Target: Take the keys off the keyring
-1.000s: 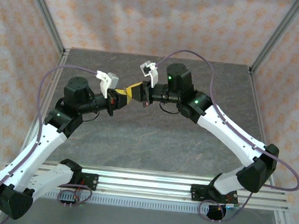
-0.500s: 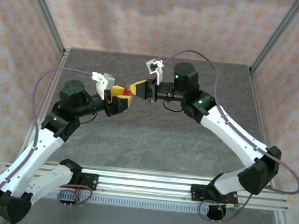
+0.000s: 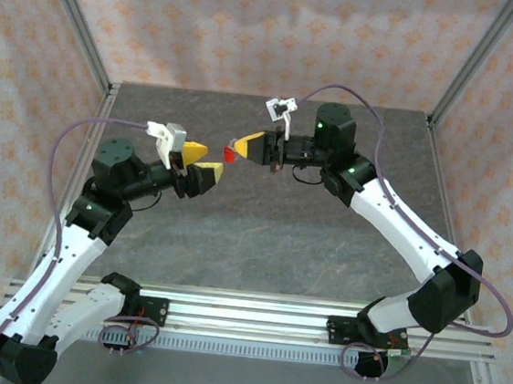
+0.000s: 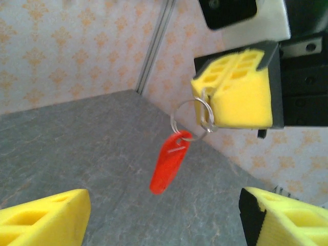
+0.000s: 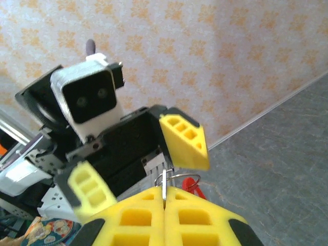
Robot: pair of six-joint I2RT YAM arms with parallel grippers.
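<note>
Under right end effector [image 3: 238, 144], red keyring [image 3: 228, 155]

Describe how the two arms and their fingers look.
The left arm and right arm have white links with black joints and small green lights. A purple cable loops along each. The fingers are yellow wedges with open cells on black mounts; a white camera sits on each wrist.

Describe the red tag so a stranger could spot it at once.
Over the grey table, find the right gripper with shut yellow jaws. A silver ring hangs from them, and on it dangles the red tag: flat, oblong, red amid yellow.
</note>
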